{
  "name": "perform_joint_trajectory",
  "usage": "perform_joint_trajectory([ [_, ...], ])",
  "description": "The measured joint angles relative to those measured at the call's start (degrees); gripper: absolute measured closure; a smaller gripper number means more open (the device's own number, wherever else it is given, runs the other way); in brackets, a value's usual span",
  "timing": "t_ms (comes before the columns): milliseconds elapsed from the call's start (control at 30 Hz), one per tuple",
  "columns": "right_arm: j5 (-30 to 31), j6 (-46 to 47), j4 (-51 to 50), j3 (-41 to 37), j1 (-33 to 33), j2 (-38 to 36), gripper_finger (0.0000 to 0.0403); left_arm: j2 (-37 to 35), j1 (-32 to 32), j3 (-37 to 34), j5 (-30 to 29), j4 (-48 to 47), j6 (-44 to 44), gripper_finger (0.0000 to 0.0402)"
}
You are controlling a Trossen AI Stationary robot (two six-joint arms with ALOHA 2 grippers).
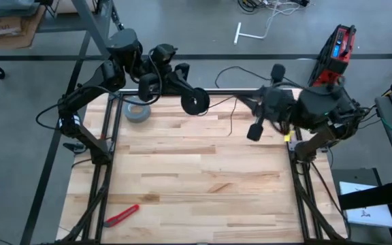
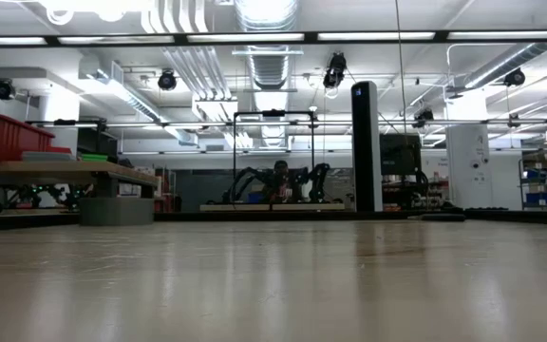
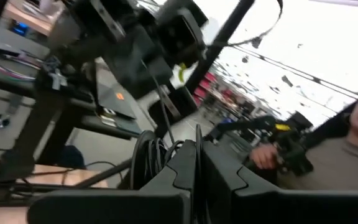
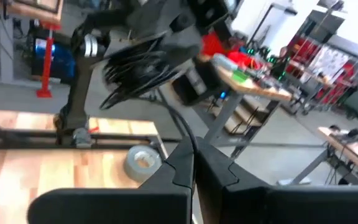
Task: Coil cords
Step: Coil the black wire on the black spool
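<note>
Cord (image 1: 231,109) is trailing from the black reel (image 1: 194,102), which the left hand (image 1: 182,87) is gripping above the desk's (image 1: 196,177) far edge; the right hand (image 1: 256,129), pinched shut on the strand, is holding it taut just beside the reel.

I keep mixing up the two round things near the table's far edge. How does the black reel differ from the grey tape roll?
The reel is black; the tape roll is grey. The reel is held up at the left pincer, with a thin cord trailing from it; the tape roll lies flat on the table, untouched. The tape roll shows an open centre; the reel looks solid dark. Both are round and of similar size.
</note>
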Motion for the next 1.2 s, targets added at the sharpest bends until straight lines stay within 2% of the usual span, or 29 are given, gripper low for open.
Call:
perform_joint_trajectory([
  [200,4.26,-5.67,5.51,0.0,0.3,-1.21,0.0403,0.0,0.0,0.0,5.31,0.11,1.08,0.0393],
  [333,5.11,-5.9,8.4,-0.02,0.28,-2.64,0.0403,0.02,0.0,-0.04,8.94,0.31,1.68,0.0393],
  [433,5.4,-3.92,11.32,-0.02,0.27,-3.93,0.0403,0.04,-0.07,-0.11,11.93,0.31,1.77,0.0393],
  [567,5.19,3.09,14.72,-0.01,0.25,-5.21,0.0403,0.04,-1.09,-0.11,13.94,0.46,2.68,0.0395],
  [800,-7.5,12.88,19.39,0.07,-1.43,-2.98,0.0403,0.52,-4.77,-0.09,14.12,7.57,-1.2,0.04],
  [933,-17.12,17.16,21.19,0.07,-3.99,0.38,0.0403,1.22,-7.82,-0.2,11.5,11.49,-3.01,0.04],
  [1200,-29.75,24.8,22.0,-0.02,-9.95,4.53,0.0403,2.34,-13.1,-0.24,11.26,11.7,-2.33,0.0401],
])
